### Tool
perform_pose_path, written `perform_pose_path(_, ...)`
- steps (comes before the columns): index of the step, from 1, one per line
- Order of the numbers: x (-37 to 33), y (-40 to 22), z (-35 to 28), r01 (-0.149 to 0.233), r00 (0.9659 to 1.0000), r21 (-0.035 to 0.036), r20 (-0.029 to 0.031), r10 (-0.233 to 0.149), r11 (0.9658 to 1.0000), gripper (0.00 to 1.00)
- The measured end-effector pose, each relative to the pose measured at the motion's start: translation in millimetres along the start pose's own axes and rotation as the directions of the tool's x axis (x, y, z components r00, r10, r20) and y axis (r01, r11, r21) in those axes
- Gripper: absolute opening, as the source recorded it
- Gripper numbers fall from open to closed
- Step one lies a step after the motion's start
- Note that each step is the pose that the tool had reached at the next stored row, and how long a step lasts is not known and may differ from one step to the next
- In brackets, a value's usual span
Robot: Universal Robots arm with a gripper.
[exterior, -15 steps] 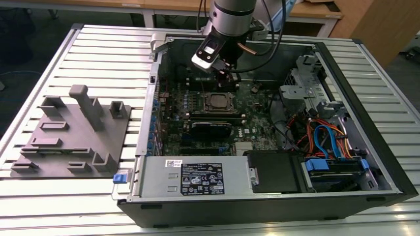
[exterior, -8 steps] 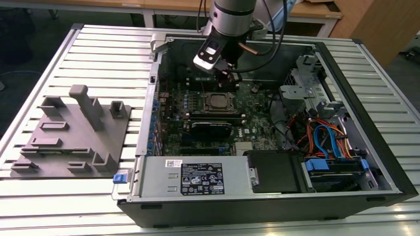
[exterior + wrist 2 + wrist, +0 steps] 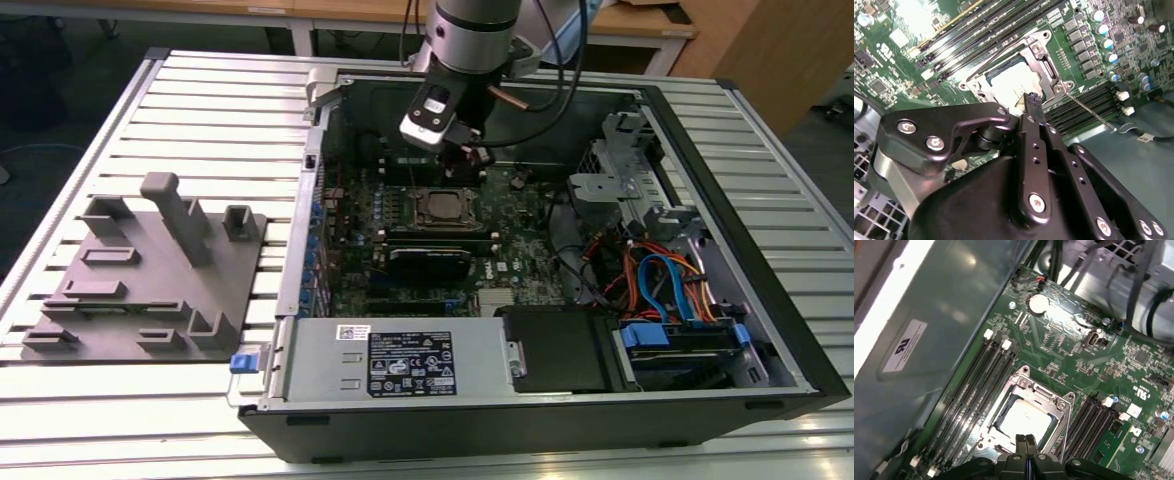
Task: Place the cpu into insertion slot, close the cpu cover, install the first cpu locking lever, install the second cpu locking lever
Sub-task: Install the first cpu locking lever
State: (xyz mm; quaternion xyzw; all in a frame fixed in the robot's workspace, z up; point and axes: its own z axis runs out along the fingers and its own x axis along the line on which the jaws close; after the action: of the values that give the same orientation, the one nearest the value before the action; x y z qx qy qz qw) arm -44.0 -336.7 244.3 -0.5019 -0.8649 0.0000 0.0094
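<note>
At the exterior view's left, a grey fixture plate [image 3: 147, 270] is seen on the slatted table [image 3: 200, 90]. Beside it, the open computer case [image 3: 534, 432] holds a green board [image 3: 521, 235], a power supply [image 3: 400, 365] and coloured cables [image 3: 661, 280]. The chip [image 3: 1021, 420] is seated in the socket [image 3: 445, 208] on that board, with the cover [image 3: 1044, 394] apparently lying flat around it. The gripper [image 3: 1026, 441] is poised near the chip, its fingers pressed together with nothing held. The chip is judged light, stiff and fragile, and best taken by its edges.
</note>
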Motion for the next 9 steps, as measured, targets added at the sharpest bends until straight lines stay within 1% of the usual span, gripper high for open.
perform_pose_path(4,0.0,0.0,0.0,0.044,0.9990,0.0007,0.0004,-0.044,0.9990,0.10)
perform_pose_path(9,0.0,0.0,0.0,0.088,0.9961,0.0015,0.0007,-0.088,0.9961,0.10)
